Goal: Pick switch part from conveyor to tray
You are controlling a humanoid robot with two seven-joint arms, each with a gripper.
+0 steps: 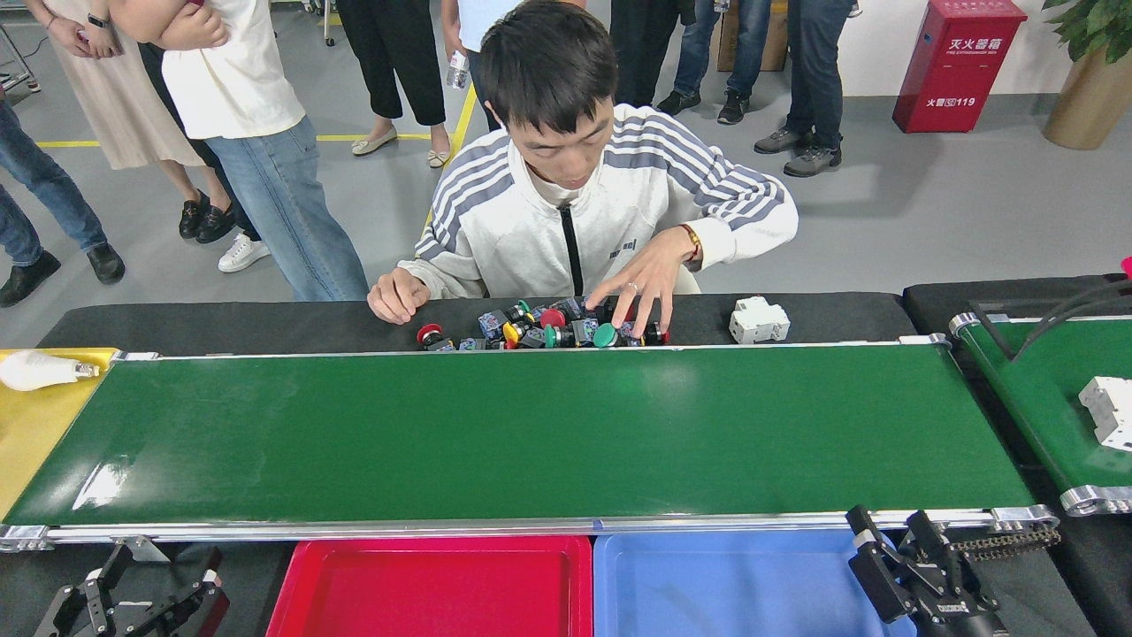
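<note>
Green belt fills the middle of my view: the conveyor runs left to right between silver rails, its long axis across me, and its surface is bare. The switch parts are not on it; they lie in a loose heap on the black worktop just beyond the far rail, near the middle of that edge. Their coloured caps, red, yellow and green, face various ways, so I cannot give one heading for them. A seated person's hand rests spread over the right side of the heap, and the other fist sits on the worktop to its left. A white breaker block stands apart toward the far right. A second, narrower belt at the right carries another white block. At the near edge sit a red tray and a blue tray, side by side. My left gripper hangs with fingers spread, grasping nothing; my right gripper is over the blue tray's corner, fingers parted and free.
</note>
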